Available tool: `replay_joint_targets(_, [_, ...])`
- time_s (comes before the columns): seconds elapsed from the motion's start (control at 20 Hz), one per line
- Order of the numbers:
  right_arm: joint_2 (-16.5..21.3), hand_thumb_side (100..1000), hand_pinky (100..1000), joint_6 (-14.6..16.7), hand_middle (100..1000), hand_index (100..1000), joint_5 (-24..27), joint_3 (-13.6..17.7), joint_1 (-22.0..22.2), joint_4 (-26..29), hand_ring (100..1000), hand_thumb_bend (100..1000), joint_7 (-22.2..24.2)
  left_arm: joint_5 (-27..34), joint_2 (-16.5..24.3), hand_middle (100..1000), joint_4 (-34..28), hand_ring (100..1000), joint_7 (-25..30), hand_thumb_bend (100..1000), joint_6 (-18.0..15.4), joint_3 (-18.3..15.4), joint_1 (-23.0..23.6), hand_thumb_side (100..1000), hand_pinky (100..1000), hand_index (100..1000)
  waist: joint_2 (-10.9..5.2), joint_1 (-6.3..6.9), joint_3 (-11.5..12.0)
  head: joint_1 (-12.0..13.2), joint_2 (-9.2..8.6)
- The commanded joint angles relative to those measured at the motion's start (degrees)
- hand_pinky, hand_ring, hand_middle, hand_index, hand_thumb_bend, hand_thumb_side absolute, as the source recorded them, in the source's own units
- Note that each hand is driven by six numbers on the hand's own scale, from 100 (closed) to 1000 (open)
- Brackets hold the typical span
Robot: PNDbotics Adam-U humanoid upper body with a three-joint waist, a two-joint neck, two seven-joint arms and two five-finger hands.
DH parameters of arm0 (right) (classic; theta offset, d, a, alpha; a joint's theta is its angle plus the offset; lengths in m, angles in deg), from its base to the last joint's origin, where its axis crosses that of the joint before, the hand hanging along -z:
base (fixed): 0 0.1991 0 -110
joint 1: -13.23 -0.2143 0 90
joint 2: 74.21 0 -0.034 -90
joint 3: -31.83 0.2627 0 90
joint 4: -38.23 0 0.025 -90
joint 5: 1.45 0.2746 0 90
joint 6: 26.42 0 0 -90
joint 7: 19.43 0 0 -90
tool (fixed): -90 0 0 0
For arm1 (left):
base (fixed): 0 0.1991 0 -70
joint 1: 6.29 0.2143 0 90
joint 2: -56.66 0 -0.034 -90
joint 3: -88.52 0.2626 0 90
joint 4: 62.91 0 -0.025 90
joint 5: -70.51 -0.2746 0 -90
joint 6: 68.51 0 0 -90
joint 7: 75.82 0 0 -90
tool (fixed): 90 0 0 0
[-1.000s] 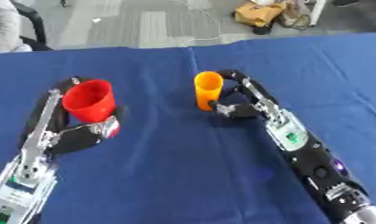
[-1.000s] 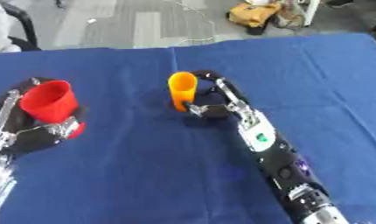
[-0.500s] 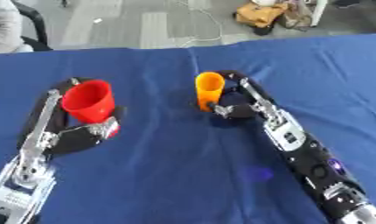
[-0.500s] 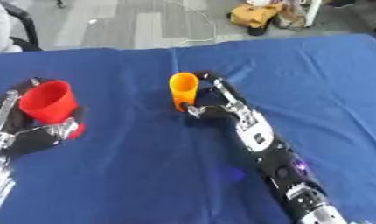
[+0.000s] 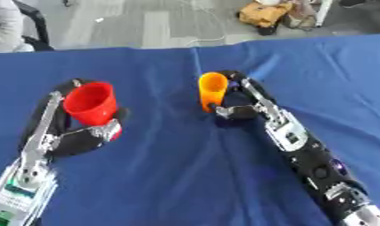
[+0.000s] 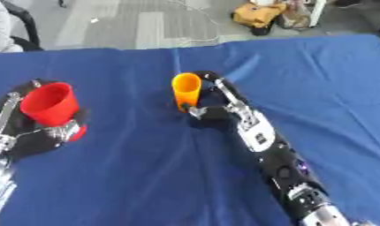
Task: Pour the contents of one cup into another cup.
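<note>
Little has moved since a second ago: both cups and both arms sit as they did, only the view has shifted slightly. Right hand (image 5: 238, 106) is curled round the orange cup (image 5: 212, 90), which stands upright on the blue worktop (image 5: 177, 176). Left of the orange cup, well apart, the left hand (image 5: 83, 134) grips the red cup (image 5: 91, 102), mouth tilted up toward the camera. Pouring likely calls for closing that sideways gap first.
</note>
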Motion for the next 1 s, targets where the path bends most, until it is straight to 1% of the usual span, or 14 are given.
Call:
replay_joint_targets(0.05, [-0.7,206,705,-0.1,892,878,-0.6,-0.1,-1.0,-0.5,951,417,0.0,0.2,0.2,407,-0.9,409,0.2,382,-0.1,-0.1,-1.0,100,372,637,-0.72,-0.08,0.5,-0.4,-0.69])
replay_joint_targets(0.2, [-0.9,199,701,0.0,886,874,-0.8,-0.2,-1.5,-0.6,946,411,-0.1,0.3,0.1,407,-1.0,408,0.3,383,-0.1,-0.1,-1.2,100,372,637,-0.68,-0.12,1.0,-0.5,-0.72])
replay_joint_targets(0.45, [-1.3,168,674,0.0,855,851,-1.2,-0.2,-2.0,-0.4,921,360,-0.6,0.3,0.0,407,-1.1,408,0.3,382,0.0,0.0,-1.3,100,372,636,-0.69,-0.19,1.5,-0.6,-0.88])
replay_joint_targets(0.7, [-1.8,143,649,-0.3,823,830,-2.1,-0.3,-2.6,0.1,893,331,-2.4,0.3,0.0,407,-1.2,408,0.4,383,0.1,0.0,-1.4,100,372,636,-0.72,-0.30,1.8,-0.7,-0.97])
replay_joint_targets(0.9, [-2.1,100,605,-0.7,746,771,-2.9,-0.3,-2.9,0.2,824,276,-4.2,0.3,-0.1,407,-1.2,408,0.4,382,0.1,0.1,-1.5,100,372,636,-0.69,-0.34,2.0,-0.7,-1.05])
replay_joint_targets(0.95, [-2.2,100,585,-0.9,705,738,-3.1,-0.2,-3.0,0.2,792,239,-4.8,0.3,-0.1,407,-1.2,408,0.4,382,0.1,0.1,-1.5,100,372,636,-0.69,-0.34,2.0,-0.7,-1.07])
replay_joint_targets(1.0, [-2.3,100,580,-1.1,692,727,-3.3,-0.2,-3.0,0.2,783,228,-5.6,0.3,-0.1,407,-1.2,408,0.4,382,0.1,0.1,-1.5,100,372,635,-0.69,-0.33,2.1,-0.7,-1.10])
